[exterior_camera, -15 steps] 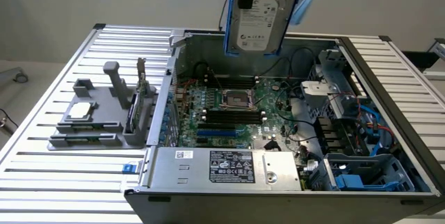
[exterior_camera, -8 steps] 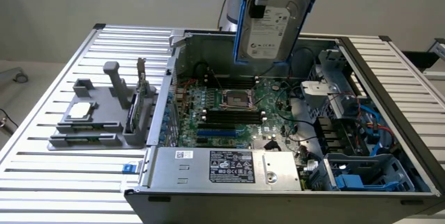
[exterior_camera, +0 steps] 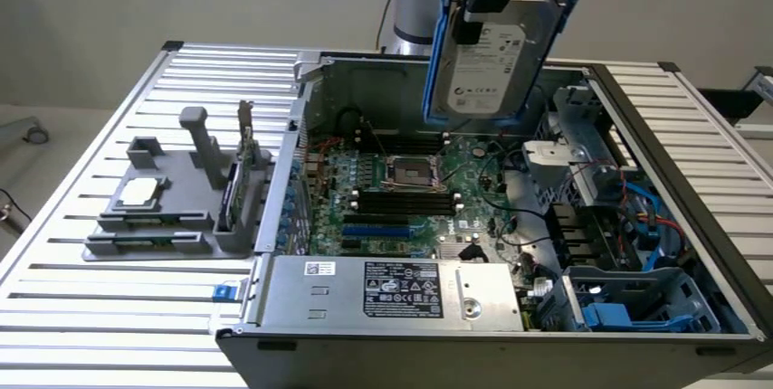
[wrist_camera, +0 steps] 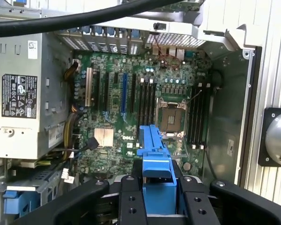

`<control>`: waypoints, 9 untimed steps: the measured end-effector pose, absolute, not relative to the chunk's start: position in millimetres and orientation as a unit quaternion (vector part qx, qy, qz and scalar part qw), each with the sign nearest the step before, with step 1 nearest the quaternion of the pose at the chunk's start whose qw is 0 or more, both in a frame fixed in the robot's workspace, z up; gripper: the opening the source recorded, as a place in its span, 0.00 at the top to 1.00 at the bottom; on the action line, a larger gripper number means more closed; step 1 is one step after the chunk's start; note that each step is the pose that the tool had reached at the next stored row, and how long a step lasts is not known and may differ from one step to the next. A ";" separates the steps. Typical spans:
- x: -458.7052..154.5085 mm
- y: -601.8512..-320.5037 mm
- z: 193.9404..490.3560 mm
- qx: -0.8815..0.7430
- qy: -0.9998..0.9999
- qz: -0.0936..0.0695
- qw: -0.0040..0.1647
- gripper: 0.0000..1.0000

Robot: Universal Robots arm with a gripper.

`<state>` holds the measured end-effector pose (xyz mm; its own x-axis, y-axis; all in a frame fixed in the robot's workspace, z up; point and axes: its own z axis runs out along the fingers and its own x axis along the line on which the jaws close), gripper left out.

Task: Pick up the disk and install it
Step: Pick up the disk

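Slatted aluminium tabletop [exterior_camera: 72, 317] spreads under an open computer case [exterior_camera: 682, 149], with a plain pale wall behind. In the exterior view the gripper [exterior_camera: 486, 4] is clamped on the disk [exterior_camera: 490, 63] at its upper end and holds it in the air above the far part of the case, clear of the motherboard [exterior_camera: 399, 190]. The disk hangs nearly upright, slightly tilted. It is a flat silver-grey metal slab with a white printed label facing the camera and blue plastic rails along both long edges. In the wrist view the blue frame of the disk [wrist_camera: 155, 159] sits between the black fingers [wrist_camera: 131, 201]. A silver power supply box [exterior_camera: 399, 289] lies at the case's near edge, and a grey fixture [exterior_camera: 169, 217] stands on the table at the exterior view's left.
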<state>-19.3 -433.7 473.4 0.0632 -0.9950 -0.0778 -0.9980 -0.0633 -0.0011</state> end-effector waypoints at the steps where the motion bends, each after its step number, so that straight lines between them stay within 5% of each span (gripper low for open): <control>1: -18.1 -435.8 473.4 -0.729 0.684 0.027 0.028 0.67; 9: -9.1 -452.0 473.2 -0.729 0.684 0.022 0.032 0.67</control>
